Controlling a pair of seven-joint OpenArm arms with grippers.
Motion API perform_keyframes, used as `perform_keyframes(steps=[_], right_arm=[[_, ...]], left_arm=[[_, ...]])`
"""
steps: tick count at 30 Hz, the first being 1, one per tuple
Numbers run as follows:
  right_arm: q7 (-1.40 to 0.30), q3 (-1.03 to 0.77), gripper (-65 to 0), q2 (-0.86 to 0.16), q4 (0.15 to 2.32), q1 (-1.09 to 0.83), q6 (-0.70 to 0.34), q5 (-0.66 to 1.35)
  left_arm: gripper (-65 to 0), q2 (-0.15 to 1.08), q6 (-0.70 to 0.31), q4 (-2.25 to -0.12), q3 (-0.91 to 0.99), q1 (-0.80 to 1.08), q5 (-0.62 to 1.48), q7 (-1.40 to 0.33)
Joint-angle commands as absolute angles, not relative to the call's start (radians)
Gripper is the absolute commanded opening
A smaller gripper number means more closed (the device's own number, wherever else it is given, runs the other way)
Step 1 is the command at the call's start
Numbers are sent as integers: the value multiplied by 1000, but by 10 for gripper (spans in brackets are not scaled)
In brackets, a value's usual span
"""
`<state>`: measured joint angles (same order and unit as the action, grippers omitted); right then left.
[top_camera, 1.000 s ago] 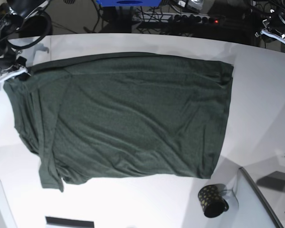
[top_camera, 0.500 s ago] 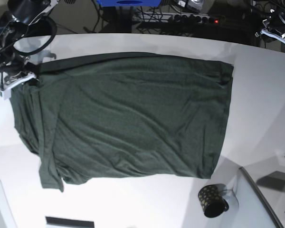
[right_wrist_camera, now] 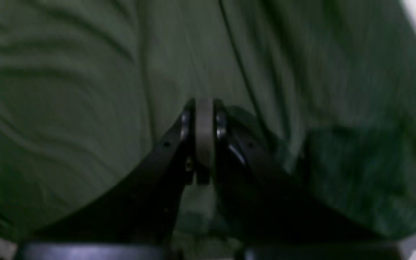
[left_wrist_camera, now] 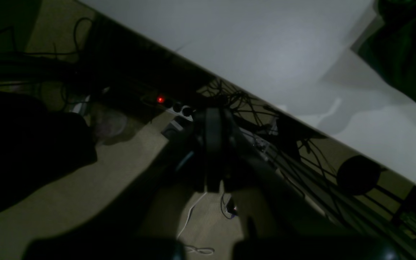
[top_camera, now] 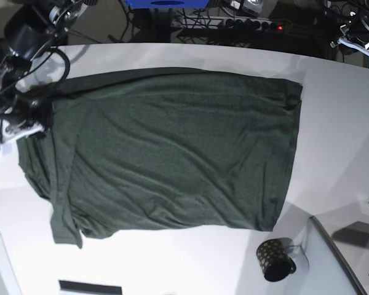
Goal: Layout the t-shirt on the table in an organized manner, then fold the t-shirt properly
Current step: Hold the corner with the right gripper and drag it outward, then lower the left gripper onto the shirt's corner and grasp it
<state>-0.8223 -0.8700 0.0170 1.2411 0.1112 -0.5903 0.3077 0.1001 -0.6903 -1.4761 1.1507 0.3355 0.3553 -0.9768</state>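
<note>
While the t-shirt (top_camera: pixel 172 150) lies spread nearly flat on the white bench (top_camera: pixel 332 135), we read the scene like this:

Step in hand: we judge the laying-out is close to done and the folding is about to begin; the body is open and broad, with soft wrinkles and a bunched sleeve at the base view's left edge.

Right pincer (right_wrist_camera: pixel 204 108): jaws pressed together over the green cloth at that left edge; we cannot tell whether a fold of fabric is caught between them.

Left pincer (left_wrist_camera: pixel 211 119): closed on nothing, hanging past the bench's far edge above the floor cables, well apart from the shirt.

Bystander: a dark gold-dotted mug (top_camera: pixel 275 259) stands just beside the shirt's lower right corner.

Next move: we think the bunched left side wants smoothing, then the left arm must come in to the opposite edge so both can lift and fold together.

Caution: we would keep the cloth from dragging toward the mug.
</note>
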Motion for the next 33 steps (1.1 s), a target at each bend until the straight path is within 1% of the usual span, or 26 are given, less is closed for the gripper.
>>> perform_keyframes(steps=[1,5,7,10,12,17,21,33], right_arm=[[-828,-868,-645,4,1296,117,-598,320],[-921,-868,-645,35,1509,39,-634,317],[-978,-874,-645,62,1601,-15,-611,317],[-986,-871,-645,96,1653,-90,-593,321],[-963,-871,-645,110,1649,-117,-593,321],[-937,-869,-645,108,1537,-116,-593,321],[-937,-869,-645,105,1468,-88,-593,318],[-937,-869,-645,93,1357,-18,-591,317]], left_arm=[[-650,117,-698,-1491,1158,341,366,-961],[-650,117,-698,-1491,1155,341,366,-961],[-650,117,-698,-1491,1155,340,366,-961],[-650,117,-698,-1491,1155,338,366,-961],[-650,117,-698,-1491,1155,337,366,-961],[-650,119,-698,-1491,1155,337,366,-961],[-650,119,-698,-1491,1155,341,366,-961],[-650,119,-698,-1491,1159,341,366,-961]])
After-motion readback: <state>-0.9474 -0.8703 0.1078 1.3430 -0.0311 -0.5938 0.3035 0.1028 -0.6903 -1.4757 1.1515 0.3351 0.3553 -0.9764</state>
